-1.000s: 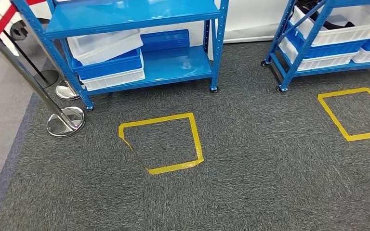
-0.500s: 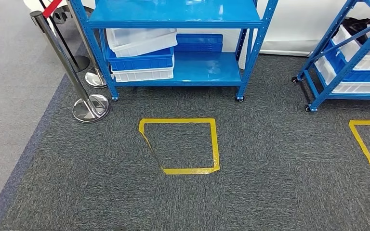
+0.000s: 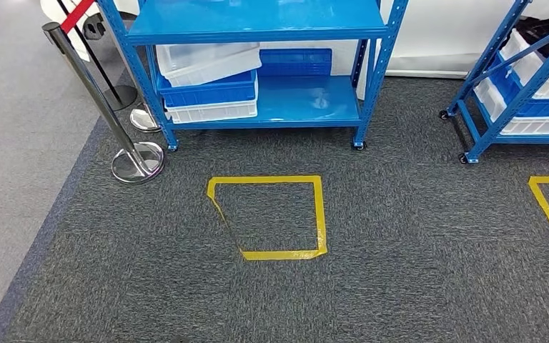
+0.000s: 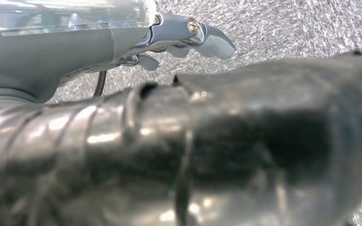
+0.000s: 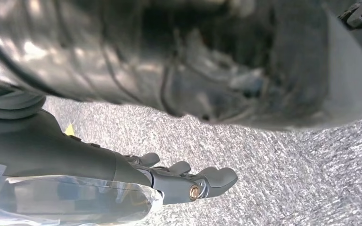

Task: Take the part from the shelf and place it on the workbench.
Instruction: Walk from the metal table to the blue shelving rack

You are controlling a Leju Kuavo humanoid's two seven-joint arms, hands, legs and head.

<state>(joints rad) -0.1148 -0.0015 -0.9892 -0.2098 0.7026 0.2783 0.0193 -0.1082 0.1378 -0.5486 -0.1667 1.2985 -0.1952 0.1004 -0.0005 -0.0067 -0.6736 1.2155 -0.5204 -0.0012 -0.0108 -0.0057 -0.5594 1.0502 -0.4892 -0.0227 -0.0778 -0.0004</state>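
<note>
Blue shelf (image 3: pixel 257 21) holds stacked white and blue bins (image 3: pixel 207 86); left hand (image 4: pixel 188 40) and right hand (image 5: pixel 188 181) hang empty, fingers loosely extended.

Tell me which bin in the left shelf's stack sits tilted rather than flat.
The top white bin. It rests askew on the blue bin, while that one and the bottom white bin lie flat.

Bright, even overhead light in the head view; white glare on the blue shelf (image 3: pixel 286 100) boards. Sharp carpet (image 3: pixel 400 250). In both wrist views, badly blurred near foreground with specular streaks.
</note>
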